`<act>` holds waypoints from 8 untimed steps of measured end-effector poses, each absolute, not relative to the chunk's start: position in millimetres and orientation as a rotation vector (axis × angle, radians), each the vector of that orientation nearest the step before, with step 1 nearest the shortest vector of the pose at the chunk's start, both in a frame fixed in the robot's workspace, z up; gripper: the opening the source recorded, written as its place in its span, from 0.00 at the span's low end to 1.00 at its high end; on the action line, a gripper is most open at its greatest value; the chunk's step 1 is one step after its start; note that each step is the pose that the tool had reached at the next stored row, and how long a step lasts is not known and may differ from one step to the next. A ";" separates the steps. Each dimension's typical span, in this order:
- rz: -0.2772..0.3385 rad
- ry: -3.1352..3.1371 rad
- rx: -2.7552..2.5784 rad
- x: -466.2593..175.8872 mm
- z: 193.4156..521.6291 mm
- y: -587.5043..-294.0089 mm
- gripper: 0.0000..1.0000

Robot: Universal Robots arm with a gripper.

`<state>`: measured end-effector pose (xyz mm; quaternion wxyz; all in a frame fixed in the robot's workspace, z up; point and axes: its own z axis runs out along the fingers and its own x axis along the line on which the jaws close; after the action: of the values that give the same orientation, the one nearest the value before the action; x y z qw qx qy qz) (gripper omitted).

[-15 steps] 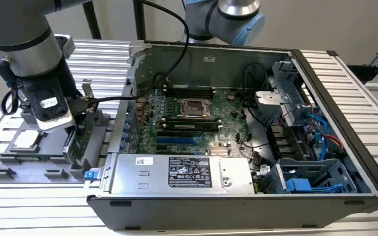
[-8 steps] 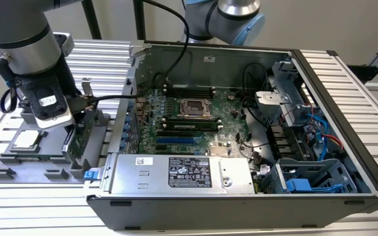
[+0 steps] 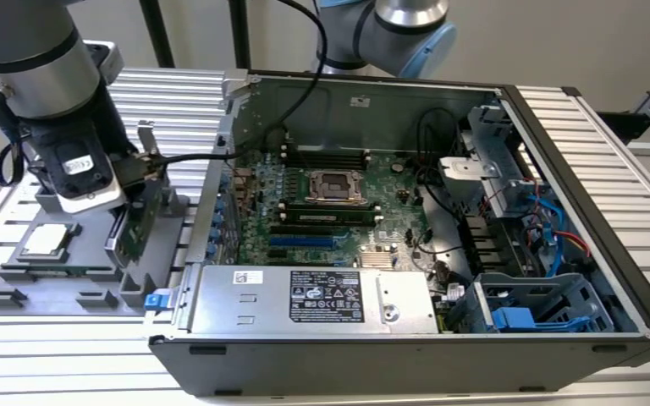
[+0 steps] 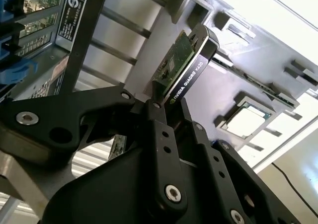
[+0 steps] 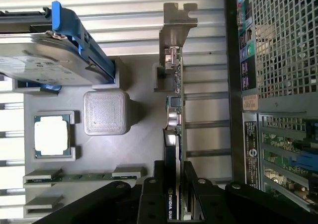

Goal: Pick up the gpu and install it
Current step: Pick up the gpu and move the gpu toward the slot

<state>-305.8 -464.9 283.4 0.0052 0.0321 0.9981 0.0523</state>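
Arm (image 3: 37, 76) at exterior view's left, wrist pointing down over grey tray (image 3: 48, 283). Gripper (image 5: 174, 182) fingers (image 5: 198, 191) narrow, clamped on gpu (image 5: 175, 110) upper edge. Gpu upright on edge at tray; seated or lifted unclear. CPU (image 3: 45, 241) beside. Open PC case (image 3: 359, 106) rightward, motherboard (image 3: 393, 182) exposed. Slatted metal table (image 3: 65, 364) beneath.

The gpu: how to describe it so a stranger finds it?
Beside the open computer case, at the exterior view's left, lies a grey tray. The gpu stands on edge, gripped by the tool. Unlike the flat CPU chip and blue-framed hard drive, it is a green card.
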 end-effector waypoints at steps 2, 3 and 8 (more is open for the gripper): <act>0.169 3.125 0.101 -306.0 286.7 -464.9 0.00; 0.170 3.125 0.101 -305.9 288.4 -464.9 0.00; 0.170 3.125 0.100 -305.9 295.5 -464.9 0.00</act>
<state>-305.9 -464.9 295.5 0.0050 0.0321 0.9980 0.0542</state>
